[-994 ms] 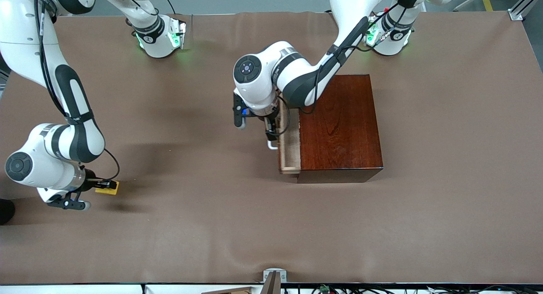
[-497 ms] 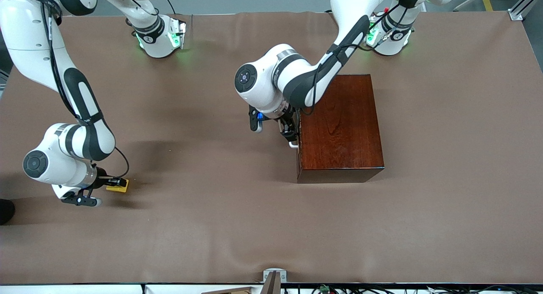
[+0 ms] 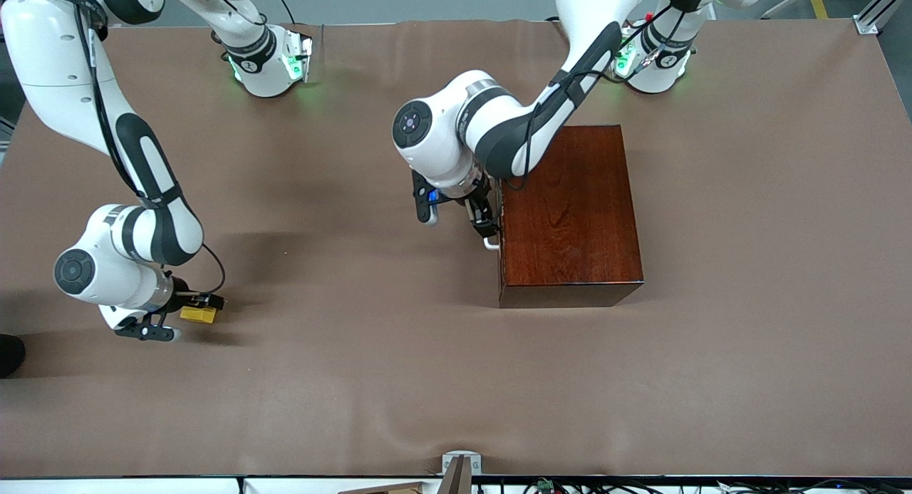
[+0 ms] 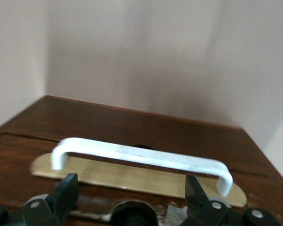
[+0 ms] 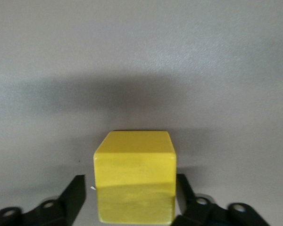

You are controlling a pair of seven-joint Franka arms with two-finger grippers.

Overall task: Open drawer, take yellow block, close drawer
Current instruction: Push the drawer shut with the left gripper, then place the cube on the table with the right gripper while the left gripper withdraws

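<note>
yellow block [image 5: 135, 183] — between parted fingers [image 5: 73, 195]

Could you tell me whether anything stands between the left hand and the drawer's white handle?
Nothing visible does. The left hand sits right at the handle of the shut drawer, fingers open. The right hand is by the yellow block.

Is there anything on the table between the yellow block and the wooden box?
No. In the front view, only bare brown table separates the yellow block from the wooden box.
</note>
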